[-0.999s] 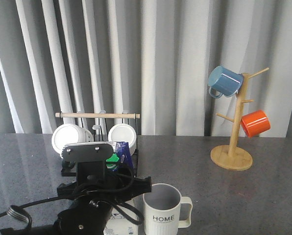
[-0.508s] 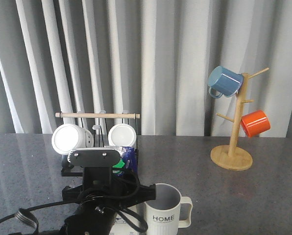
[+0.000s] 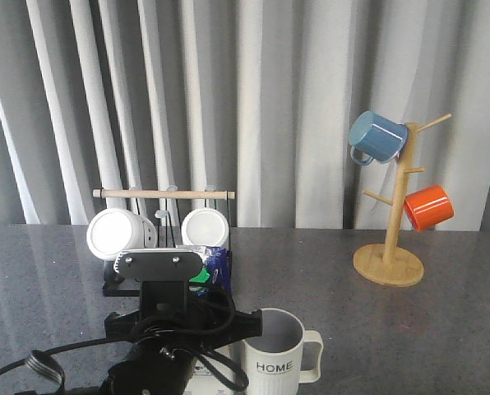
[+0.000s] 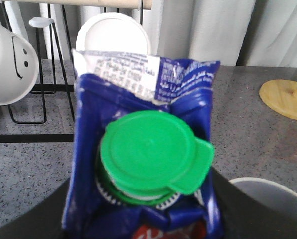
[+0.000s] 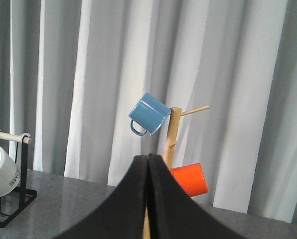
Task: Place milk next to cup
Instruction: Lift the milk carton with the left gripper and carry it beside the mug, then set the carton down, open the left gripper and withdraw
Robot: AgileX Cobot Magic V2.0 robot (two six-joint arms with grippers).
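One milk carton (image 3: 214,265), one lettered grey cup (image 3: 275,355), two white mugs (image 3: 113,234) on one wire rack (image 3: 164,197), two enamel mugs (image 3: 377,137) on one wooden tree (image 3: 389,265).

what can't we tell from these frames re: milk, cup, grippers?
- Milk: its base and any table contact, hidden by the left arm in the front view and cut off in the left wrist view.
- Left gripper fingers: hidden in the front view.
- Cup: bottom cut off by the front view's edge.
- Right gripper: fingers together, nothing between.
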